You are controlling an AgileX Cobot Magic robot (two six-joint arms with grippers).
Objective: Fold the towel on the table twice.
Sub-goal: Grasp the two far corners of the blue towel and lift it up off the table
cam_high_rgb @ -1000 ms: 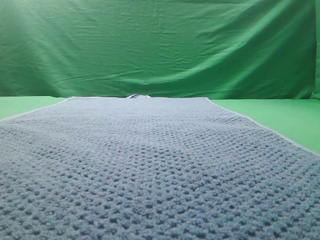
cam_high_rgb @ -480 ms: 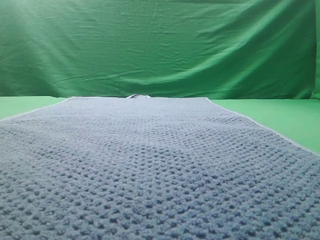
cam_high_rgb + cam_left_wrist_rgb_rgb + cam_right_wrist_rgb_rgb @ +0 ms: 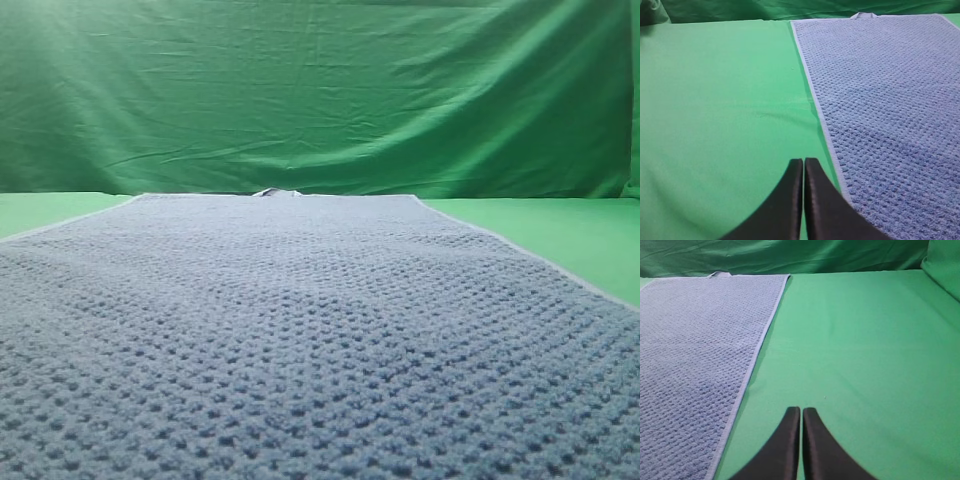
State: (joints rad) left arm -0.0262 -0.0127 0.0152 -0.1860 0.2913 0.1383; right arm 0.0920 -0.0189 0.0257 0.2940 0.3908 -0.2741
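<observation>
Towel [image 3: 300, 330] — blue-grey waffle weave, flat on green surface [image 3: 715, 100]; far-edge tag [image 3: 863, 15] unreadable. Left fingers [image 3: 803, 165], right fingers [image 3: 801, 412] — together, empty.

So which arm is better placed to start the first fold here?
Neither clearly. The left claw sits shut just outside the towel's left hem; the right claw sits shut further off the right hem, over bare table. Left is slightly nearer; likely both grab together.
</observation>
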